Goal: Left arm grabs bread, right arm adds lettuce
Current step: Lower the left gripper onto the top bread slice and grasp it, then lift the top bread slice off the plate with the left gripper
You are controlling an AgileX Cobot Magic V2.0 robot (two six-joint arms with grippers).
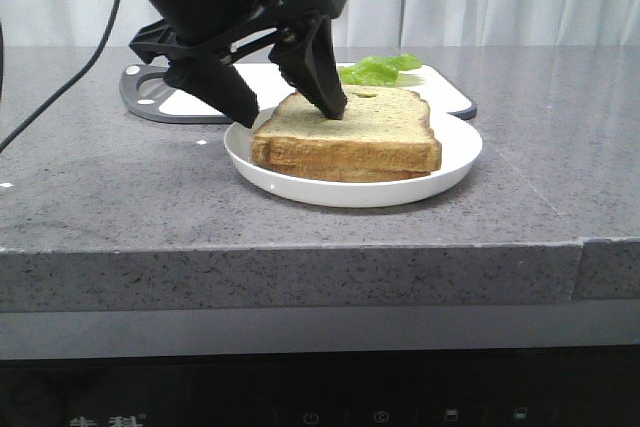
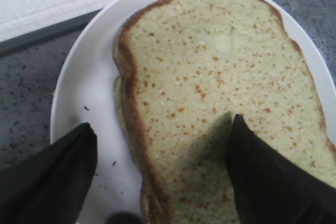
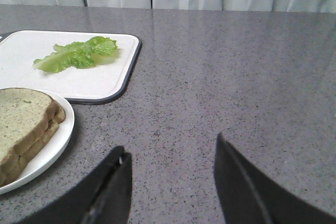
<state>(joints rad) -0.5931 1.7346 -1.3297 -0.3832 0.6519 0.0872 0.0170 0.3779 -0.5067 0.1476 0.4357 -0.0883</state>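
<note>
Two tan speckled bread slices lie stacked on a white plate (image 1: 455,162). The top bread slice (image 1: 350,127) fills the left wrist view (image 2: 210,66). The lower slice (image 1: 340,173) shows only at its edge. My left gripper (image 1: 290,110) is open and straddles the stack's left crust (image 2: 161,121). One fingertip (image 1: 335,107) is at the bread's top face and the other (image 1: 245,112) is over the plate's left side. The lettuce (image 1: 378,69) lies on a white cutting board (image 1: 440,82) behind the plate. My right gripper (image 3: 170,144) is open and empty over bare counter, right of the plate (image 3: 52,148).
The board's grey rim and handle end (image 1: 145,97) reach out left behind my left arm. The grey stone counter (image 1: 540,147) stretches right of the plate, with its front edge near. White curtains hang behind. The lettuce (image 3: 79,55) and board (image 3: 105,82) show in the right wrist view.
</note>
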